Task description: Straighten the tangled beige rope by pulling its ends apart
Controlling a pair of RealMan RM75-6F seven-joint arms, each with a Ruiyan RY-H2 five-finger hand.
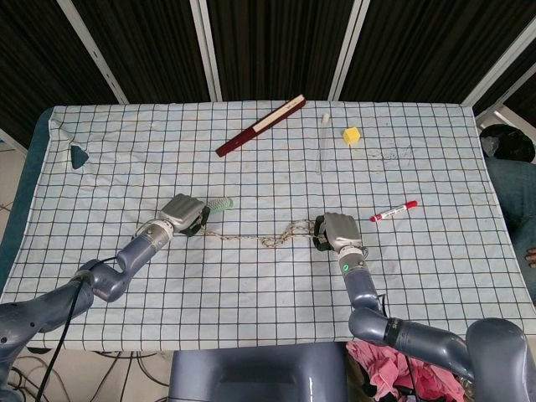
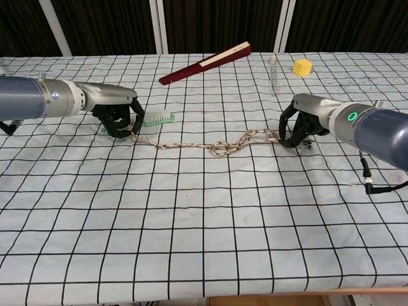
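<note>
We read no writing here. Our left hand (image 2: 118, 116) and right hand (image 2: 299, 125) pinch the braided beige rope (image 2: 207, 144), knotted mid-worktop (image 2: 191, 242); a ribbed green brush (image 2: 155, 118) lies at the left hand's three o'clock.

My two arms are smooth blue-grey tubes with rounded joints. Each wrist narrows to a silver-grey collar, and the right one carries a small glowing green ring light. The left hand (image 2: 118, 115) and right hand (image 2: 299, 124) share a pale grey metallic back shell over dark black fingers (image 2: 288, 132). A thin black cable trails from each forearm.
</note>
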